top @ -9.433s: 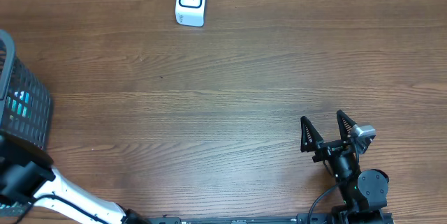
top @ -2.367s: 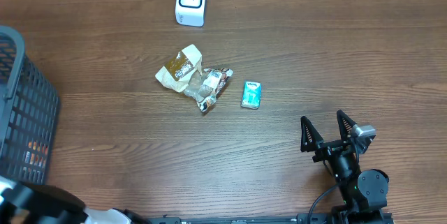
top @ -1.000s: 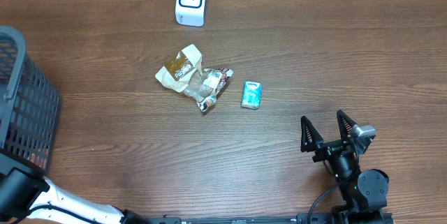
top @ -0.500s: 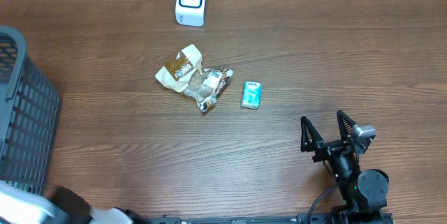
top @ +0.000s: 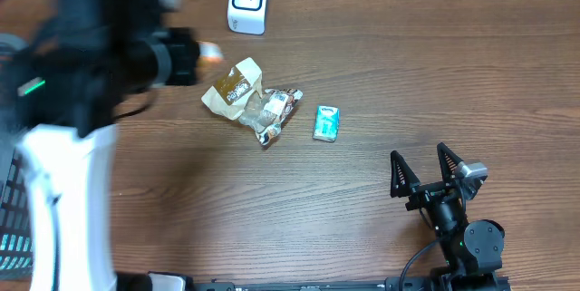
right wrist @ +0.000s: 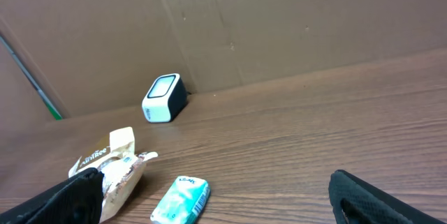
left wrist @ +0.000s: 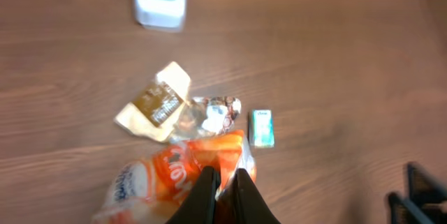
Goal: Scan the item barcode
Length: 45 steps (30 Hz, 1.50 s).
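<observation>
Above the table's left side, my left tool (left wrist: 222, 176) is clamped tight on an orange snack bag (left wrist: 171, 175). The scanner (top: 247, 2) stands at the far edge, so no scan yet, I judge. My right tool (top: 423, 171) gapes empty.

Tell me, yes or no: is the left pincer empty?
No, the left pincer is shut on the edge of an orange bag.
</observation>
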Each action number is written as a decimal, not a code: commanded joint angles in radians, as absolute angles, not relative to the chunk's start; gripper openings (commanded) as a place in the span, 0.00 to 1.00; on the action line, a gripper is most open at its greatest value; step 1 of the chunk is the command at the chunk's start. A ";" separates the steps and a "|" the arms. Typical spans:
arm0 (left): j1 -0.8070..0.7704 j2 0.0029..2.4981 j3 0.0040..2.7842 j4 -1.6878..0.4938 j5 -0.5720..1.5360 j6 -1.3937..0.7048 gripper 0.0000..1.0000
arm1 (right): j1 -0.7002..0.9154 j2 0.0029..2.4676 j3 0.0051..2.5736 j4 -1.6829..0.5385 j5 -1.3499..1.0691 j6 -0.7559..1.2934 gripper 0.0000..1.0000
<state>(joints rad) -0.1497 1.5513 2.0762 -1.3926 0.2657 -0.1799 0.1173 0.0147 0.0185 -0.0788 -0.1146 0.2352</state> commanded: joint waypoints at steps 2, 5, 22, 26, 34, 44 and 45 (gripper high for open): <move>-0.353 1.681 1.860 -1.264 0.229 -0.168 0.04 | 0.112 0.005 0.008 -0.075 -0.106 0.235 1.00; -0.424 1.777 1.779 -1.203 0.229 -0.193 0.04 | 0.112 0.005 0.008 -0.075 -0.106 0.235 1.00; -0.516 2.046 1.728 -1.126 0.191 -0.206 0.58 | 0.112 0.005 0.008 -0.075 -0.106 0.235 1.00; -0.449 1.978 1.818 -1.178 0.192 -0.206 0.61 | 0.112 0.005 0.008 -0.075 -0.106 0.235 1.00; -0.298 1.738 1.918 -1.273 0.168 -0.177 0.76 | 0.112 0.005 0.008 -0.075 -0.106 0.235 1.00; 0.212 1.483 1.927 -1.329 0.165 -0.163 1.00 | 0.112 0.005 0.008 -0.075 -0.106 0.235 1.00; 0.258 1.483 1.927 -1.331 0.167 -0.160 1.00 | 0.112 0.005 0.008 -0.075 -0.106 0.235 1.00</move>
<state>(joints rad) 0.1150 1.4876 1.9202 -1.3216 0.1734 -0.1825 0.1173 0.0147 0.0185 -0.0792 -0.1150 0.2352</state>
